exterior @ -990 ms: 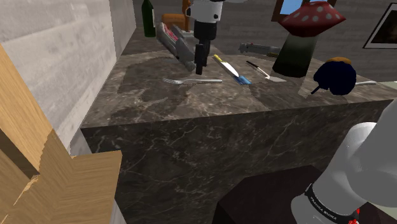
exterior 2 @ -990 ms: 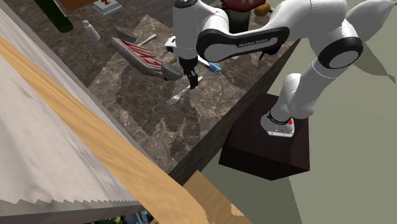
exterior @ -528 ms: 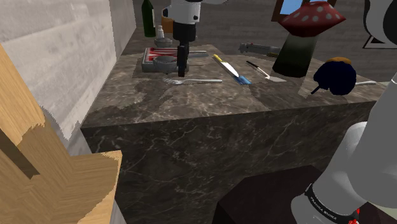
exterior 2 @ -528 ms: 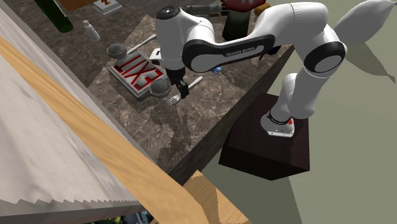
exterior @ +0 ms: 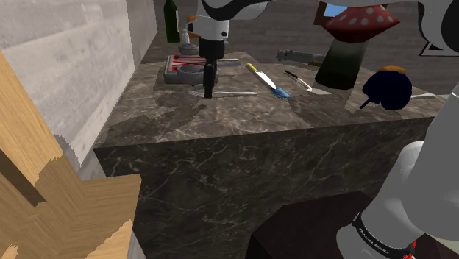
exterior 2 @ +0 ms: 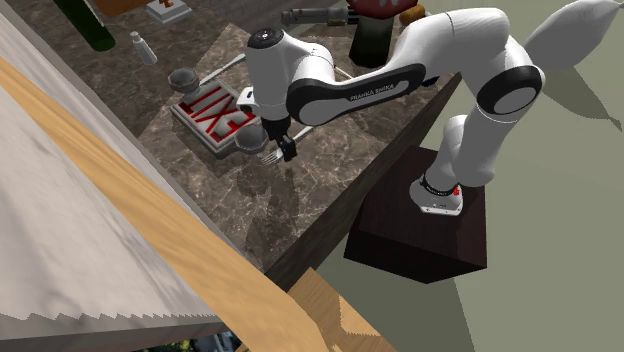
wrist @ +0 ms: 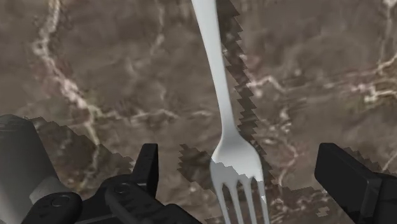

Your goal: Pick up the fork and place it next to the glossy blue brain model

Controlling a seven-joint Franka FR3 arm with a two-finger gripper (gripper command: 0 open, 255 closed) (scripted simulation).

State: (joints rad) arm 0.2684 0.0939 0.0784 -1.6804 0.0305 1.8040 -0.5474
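Lower than half a second ago, the gripper (exterior: 208, 90) now hangs over the fork (exterior: 234, 93), at its tine end. The wrist view shows what the others hide: fingers (wrist: 147, 167) spread wide either side of the tines, holding nothing. The fork lies flat on the marble counter (exterior: 294, 121), well apart from the blue brain model (exterior: 388, 87). The hand points straight down.
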